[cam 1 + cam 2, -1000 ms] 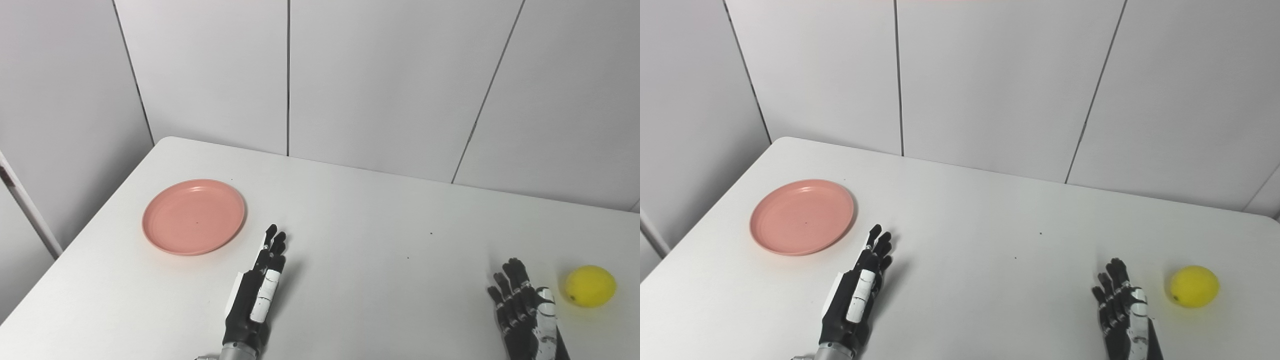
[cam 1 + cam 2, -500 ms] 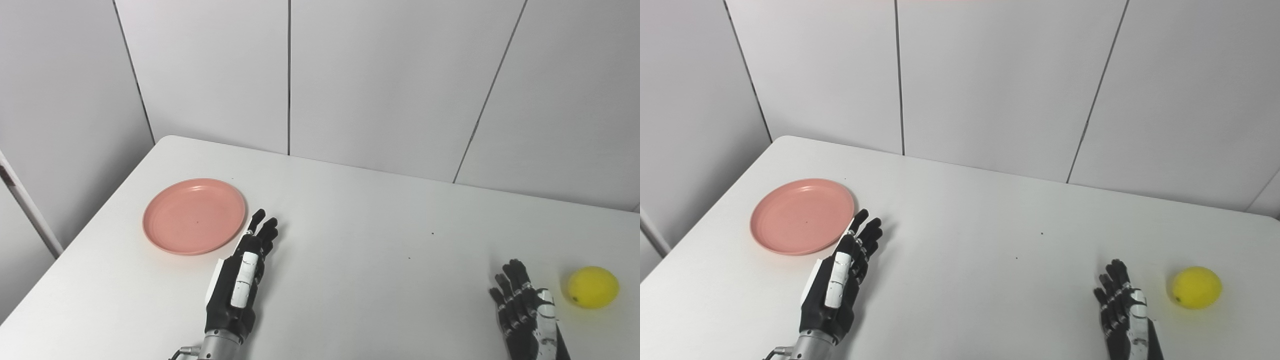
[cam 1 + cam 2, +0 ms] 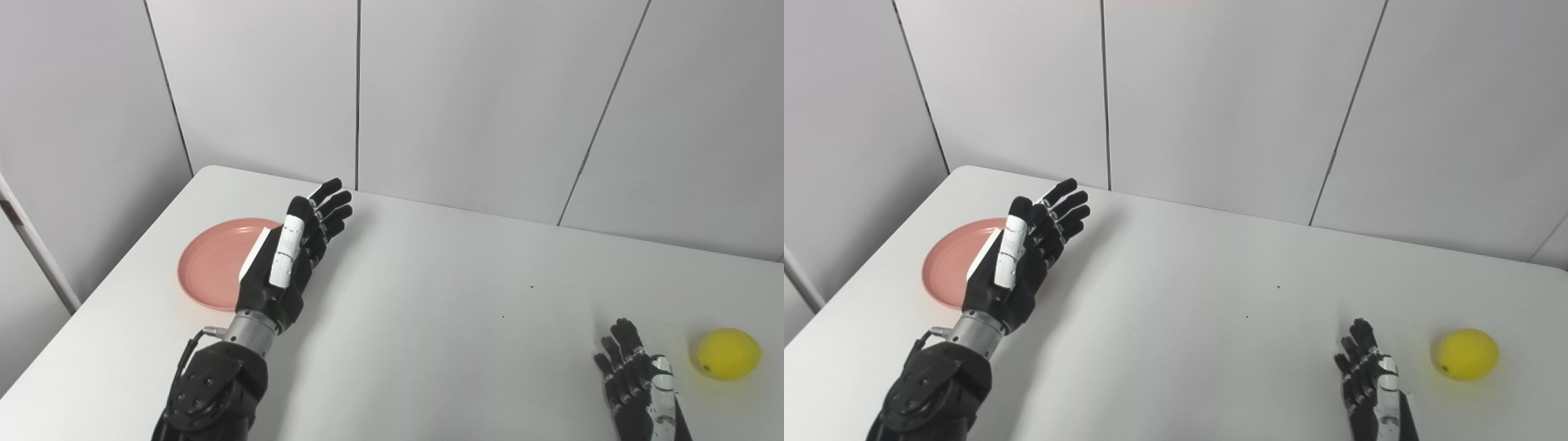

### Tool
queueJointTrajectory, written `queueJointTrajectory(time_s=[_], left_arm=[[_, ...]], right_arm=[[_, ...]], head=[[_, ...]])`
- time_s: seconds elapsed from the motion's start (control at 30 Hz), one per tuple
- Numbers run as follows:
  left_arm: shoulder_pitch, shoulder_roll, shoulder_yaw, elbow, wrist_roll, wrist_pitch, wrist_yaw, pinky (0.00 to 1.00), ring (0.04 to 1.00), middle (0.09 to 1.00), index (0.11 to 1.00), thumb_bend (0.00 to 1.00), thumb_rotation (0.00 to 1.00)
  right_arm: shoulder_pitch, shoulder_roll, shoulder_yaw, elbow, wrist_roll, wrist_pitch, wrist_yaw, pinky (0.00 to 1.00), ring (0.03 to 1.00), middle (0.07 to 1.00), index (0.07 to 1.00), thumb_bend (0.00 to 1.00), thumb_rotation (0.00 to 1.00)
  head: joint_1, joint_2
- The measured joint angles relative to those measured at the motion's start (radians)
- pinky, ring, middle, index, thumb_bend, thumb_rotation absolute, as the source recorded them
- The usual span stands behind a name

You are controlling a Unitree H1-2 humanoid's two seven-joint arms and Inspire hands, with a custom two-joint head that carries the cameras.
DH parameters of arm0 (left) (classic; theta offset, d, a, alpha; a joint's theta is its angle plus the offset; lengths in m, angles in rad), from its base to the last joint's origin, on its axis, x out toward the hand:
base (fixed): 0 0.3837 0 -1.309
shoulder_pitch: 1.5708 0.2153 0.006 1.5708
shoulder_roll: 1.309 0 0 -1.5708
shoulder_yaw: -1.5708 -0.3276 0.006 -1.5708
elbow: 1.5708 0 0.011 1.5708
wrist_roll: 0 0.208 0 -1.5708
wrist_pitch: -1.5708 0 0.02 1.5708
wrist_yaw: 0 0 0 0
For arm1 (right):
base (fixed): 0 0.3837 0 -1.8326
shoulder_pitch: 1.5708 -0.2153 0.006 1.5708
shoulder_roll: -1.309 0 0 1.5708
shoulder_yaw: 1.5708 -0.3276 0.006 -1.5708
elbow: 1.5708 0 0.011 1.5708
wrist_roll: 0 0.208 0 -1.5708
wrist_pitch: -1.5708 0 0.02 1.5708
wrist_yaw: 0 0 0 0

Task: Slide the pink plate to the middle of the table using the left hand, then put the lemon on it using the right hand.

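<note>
- The flat round salmon-pink plate [image 3: 208,269] sat near the left edge of the white table [image 3: 429,294], far from the middle; its right side was hidden behind the hand.
- Looked like step one, the reach: the black left hand [image 3: 294,257] hung over the plate's right side, fingers straight and apart, holding nothing. I'd guess it needed to come down onto the plate next.
- The small yellow lemon [image 3: 728,353] waited far right, just beside the right hand [image 3: 637,386], fingers spread, empty.
</note>
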Motion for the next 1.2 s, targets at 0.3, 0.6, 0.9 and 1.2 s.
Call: queueJointTrajectory(time_s=[0.3, 0.6, 0.9, 1.2], left_arm=[[-0.067, 0.134, 0.104, 0.198, -0.059, -0.01, -0.077, 0.89, 0.867, 0.853, 0.854, 0.92, 1.0], [-0.148, 0.242, 0.197, 0.368, -0.096, -0.084, -0.165, 0.89, 0.868, 0.846, 0.867, 0.94, 1.0], [-0.168, 0.266, 0.23, 0.45, -0.107, -0.092, -0.184, 0.92, 0.902, 0.864, 0.902, 0.93, 0.99], [-0.232, 0.308, 0.282, 0.545, -0.108, -0.107, -0.171, 0.97, 0.931, 0.906, 0.929, 0.93, 0.99]], right_arm=[[0.007, 0.003, 0.003, -0.008, -0.003, 0.0, 0.0, 1.0, 1.0, 0.982, 0.94, 0.7, 1.0], [0.008, 0.009, 0.004, -0.008, -0.006, 0.0, 0.0, 1.0, 0.996, 0.98, 0.938, 0.7, 1.0], [0.008, 0.011, 0.005, -0.009, -0.01, 0.0, -0.002, 1.0, 0.997, 0.98, 0.939, 0.69, 1.0], [0.008, 0.01, 0.005, -0.008, -0.014, 0.0, -0.002, 1.0, 0.996, 0.979, 0.942, 0.7, 1.0]], head=[[-0.008, 0.003], [-0.006, 0.002], [-0.006, 0.003], [-0.005, 0.002]])
